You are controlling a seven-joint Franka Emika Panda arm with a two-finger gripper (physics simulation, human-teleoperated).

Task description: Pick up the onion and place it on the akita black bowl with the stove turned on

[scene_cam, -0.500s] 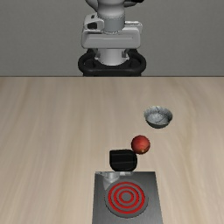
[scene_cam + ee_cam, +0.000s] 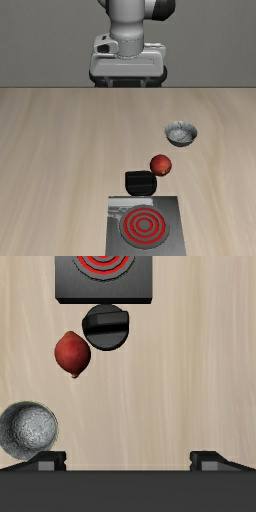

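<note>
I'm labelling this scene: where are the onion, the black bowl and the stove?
onion (image 2: 160,164), exterior view, middle of its red body.
black bowl (image 2: 141,186), exterior view, its front wall.
stove (image 2: 142,228), exterior view, centre of the glowing burner.

Reddish onion (image 2: 160,164) and stove (image 2: 142,228), lower centre of the exterior view; akita black bowl, right of centre.
The round onion lies just lower left of the upright, empty bowl; the stove, well below and left of the bowl, glows with red rings.
</note>
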